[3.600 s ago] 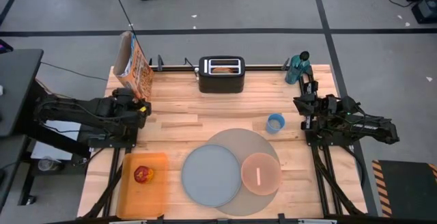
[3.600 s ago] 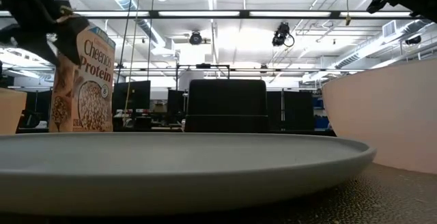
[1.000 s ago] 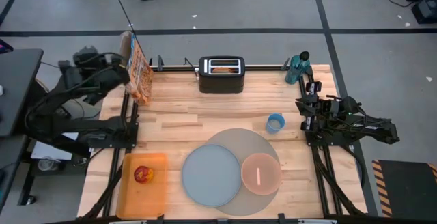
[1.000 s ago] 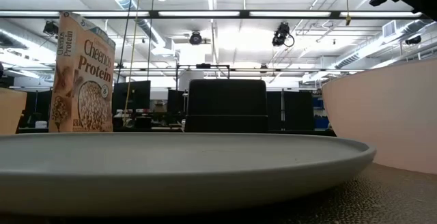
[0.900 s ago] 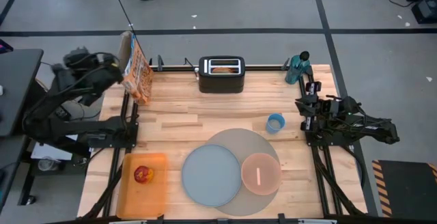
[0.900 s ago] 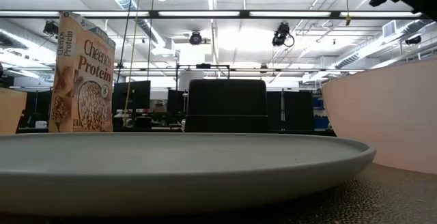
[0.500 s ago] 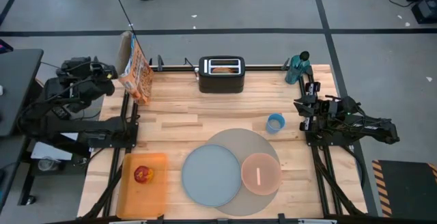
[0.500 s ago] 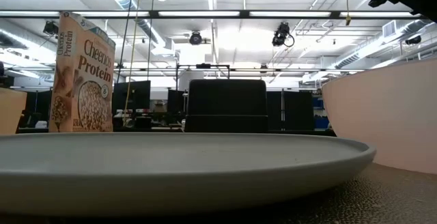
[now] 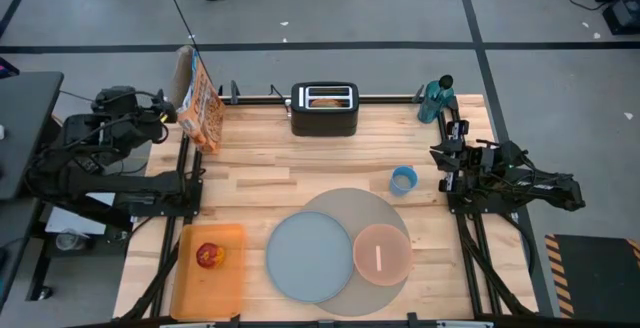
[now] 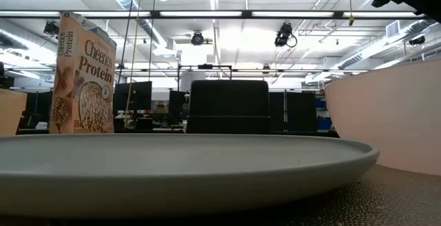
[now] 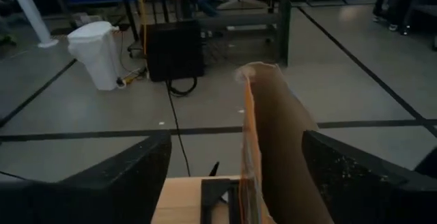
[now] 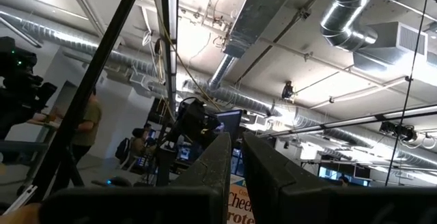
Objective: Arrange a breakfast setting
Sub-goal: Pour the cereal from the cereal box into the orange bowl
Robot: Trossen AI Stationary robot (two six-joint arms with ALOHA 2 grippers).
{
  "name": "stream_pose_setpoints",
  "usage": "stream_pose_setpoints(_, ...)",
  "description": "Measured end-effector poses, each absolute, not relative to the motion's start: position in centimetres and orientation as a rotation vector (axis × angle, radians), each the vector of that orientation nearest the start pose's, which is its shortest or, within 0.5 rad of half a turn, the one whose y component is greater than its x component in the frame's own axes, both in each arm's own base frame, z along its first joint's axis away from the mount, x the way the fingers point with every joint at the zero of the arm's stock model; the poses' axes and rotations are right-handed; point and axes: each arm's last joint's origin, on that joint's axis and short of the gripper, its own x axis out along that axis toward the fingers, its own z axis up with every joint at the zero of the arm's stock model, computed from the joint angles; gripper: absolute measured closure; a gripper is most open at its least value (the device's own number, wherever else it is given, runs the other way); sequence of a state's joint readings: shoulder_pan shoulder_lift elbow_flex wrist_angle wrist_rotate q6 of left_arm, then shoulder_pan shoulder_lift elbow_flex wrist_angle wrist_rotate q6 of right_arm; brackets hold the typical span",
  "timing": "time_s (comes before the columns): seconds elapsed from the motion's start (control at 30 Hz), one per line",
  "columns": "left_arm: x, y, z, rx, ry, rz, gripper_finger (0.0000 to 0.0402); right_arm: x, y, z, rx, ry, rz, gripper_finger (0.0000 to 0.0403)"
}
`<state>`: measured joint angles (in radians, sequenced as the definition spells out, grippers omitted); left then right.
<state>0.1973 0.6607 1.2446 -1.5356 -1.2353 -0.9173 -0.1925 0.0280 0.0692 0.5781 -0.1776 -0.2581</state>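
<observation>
I see left gripper (image 9: 160, 118) spread wide, empty, just left of upright cereal box (image 9: 197, 100) at the table's far-left corner | pink bowl (image 9: 382, 253) with spoon (image 9: 379, 258) near-right, nearer right gripper (image 9: 447, 158) | right fingers nearly closed, empty

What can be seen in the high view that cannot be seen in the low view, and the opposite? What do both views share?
Only the high view shows the red apple on the orange board, the metal spoon in the pink bowl, the blue cup and the open left gripper beside the cereal box. Only the low view shows the ceiling lights. Both show the grey plate, bowl, toaster and box.
</observation>
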Motion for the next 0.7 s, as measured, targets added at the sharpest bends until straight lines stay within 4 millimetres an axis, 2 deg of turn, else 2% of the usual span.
stream_pose_setpoints(0.3,5.4,3.1,34.9,-0.07,0.296,1.452,0.0053,7.7,-1.0,23.6,-0.363,-0.601,-0.092,0.0357)
stream_pose_setpoints(0.57,5.3,2.2,34.6,-0.054,0.203,1.32,0.0053,7.7,-1.0,23.7,-0.359,-0.601,-0.091,0.0357)
stream_pose_setpoints(0.7,5.1,2.1,34.6,-0.032,0.211,1.298,0.0053,7.7,-1.0,23.6,-0.359,-0.601,-0.091,0.0357)
